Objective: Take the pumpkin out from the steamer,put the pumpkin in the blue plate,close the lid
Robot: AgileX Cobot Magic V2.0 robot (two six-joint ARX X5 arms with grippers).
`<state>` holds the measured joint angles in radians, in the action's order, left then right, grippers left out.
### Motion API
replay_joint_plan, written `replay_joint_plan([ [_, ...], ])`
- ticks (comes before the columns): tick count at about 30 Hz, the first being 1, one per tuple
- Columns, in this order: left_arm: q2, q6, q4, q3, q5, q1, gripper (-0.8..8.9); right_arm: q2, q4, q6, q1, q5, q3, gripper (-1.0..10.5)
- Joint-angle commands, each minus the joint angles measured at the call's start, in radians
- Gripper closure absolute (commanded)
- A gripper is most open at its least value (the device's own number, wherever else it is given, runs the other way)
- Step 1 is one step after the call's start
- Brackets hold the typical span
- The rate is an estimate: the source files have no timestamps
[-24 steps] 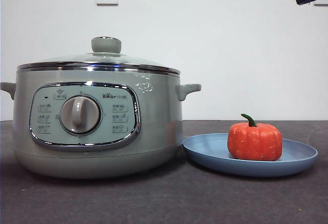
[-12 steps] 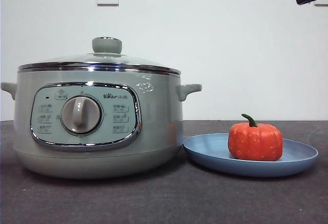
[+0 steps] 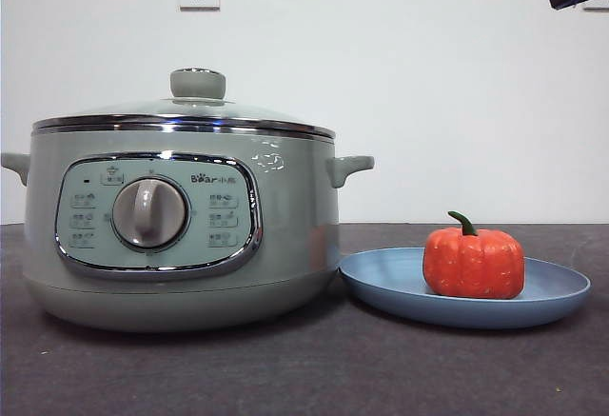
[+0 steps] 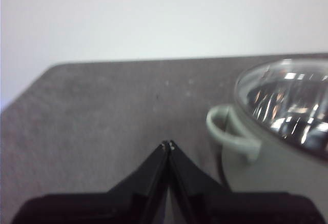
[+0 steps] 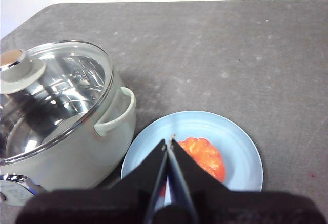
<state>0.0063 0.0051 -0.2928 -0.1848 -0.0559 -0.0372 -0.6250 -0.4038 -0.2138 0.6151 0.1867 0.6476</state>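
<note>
Left gripper (image 4: 168,144): jaws pressed together, nothing between them, hanging over bare table beside the side handle of the large round sage-green steamer (image 3: 181,235). Steamer sits on the dark grey table (image 3: 304,368), front panel with round dial facing the front camera. Round clear glass lid with chrome rim and pale green knob (image 3: 197,102) is seated on the steamer's rim, level as far as I can tell from the low view. Just beside the steamer, on the side away from the left gripper: wide shallow light-blue plate (image 3: 381,287), its rim near the steamer wall, possibly touching. Small orange-red ribbed pumpkin with a curved green stem (image 3: 473,262) stands upright in the plate. Right gripper (image 5: 169,143): jaws clenched, empty, high up on the side of the plate away from the steamer, clear of the pumpkin.
</note>
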Motion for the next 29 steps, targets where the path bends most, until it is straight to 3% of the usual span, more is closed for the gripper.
replay_joint_plan([
  [1,-0.005,-0.028,0.072,0.077,-0.003,-0.004,8.15,0.002,0.002,-0.009,0.0,0.003,-0.005,9.5],
  [8,-0.005,-0.054,0.127,0.182,-0.003,-0.004,8.15,0.002,0.002,-0.009,0.0,0.003,-0.005,9.5],
  [29,-0.005,-0.069,0.114,0.182,0.0,-0.004,8.15,0.002,0.002,-0.009,0.0,0.003,-0.005,9.5],
])
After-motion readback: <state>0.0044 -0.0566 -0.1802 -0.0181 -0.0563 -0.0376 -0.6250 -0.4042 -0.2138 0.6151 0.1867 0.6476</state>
